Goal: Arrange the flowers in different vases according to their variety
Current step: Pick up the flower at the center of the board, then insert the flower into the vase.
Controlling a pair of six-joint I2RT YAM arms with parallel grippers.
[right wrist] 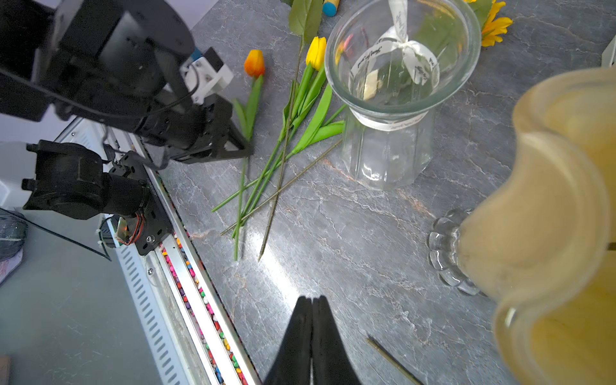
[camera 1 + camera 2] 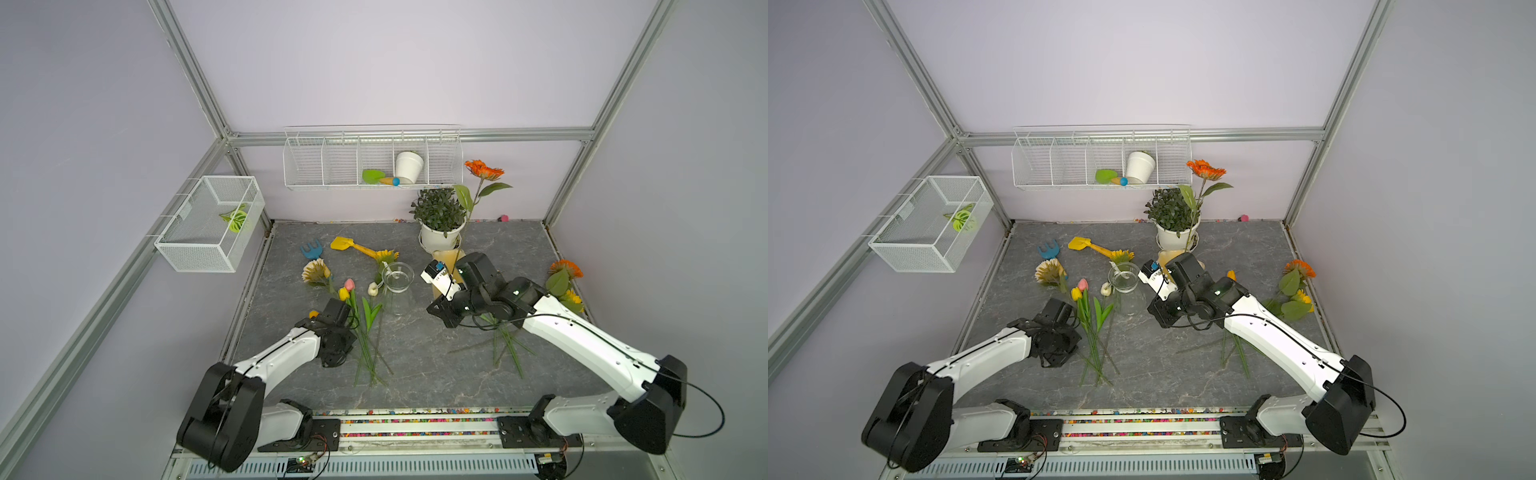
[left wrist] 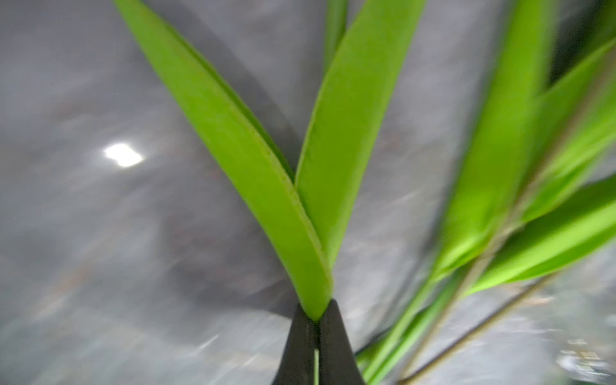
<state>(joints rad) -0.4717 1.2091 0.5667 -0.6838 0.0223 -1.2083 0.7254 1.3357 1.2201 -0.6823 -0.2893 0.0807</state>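
Progress: early. You have one flower placed. An orange bloom stands upright in the yellow vase, just right of the clear vase. The clear vase holds no flower; only its ribbon shows at the neck.

Left jaws: closed tight on the orange tulip at the base of its leaves, low over the tabletop, near the clear vase on its left. Which tulip it is I judge from the right wrist view, because the left wrist view shows only green leaves in the grip. You cannot tell whether the tulip is clear of the tabletop.

Right jaws: closed on nothing, hanging above bare tabletop near the clear vase, on its right.

Outstanding:
- The pink tulip, yellow tulip and white tulip lie just left of the clear vase.
- The cream bloom lies further left.
- A yellow bloom lies just behind the clear vase.
- A second orange bloom and a second yellow bloom lie well to its right.

Judgement: the yellow vase has taken a large bloom, so the tulips belong in the clear vase. Nearly all the sorting is yet to do.
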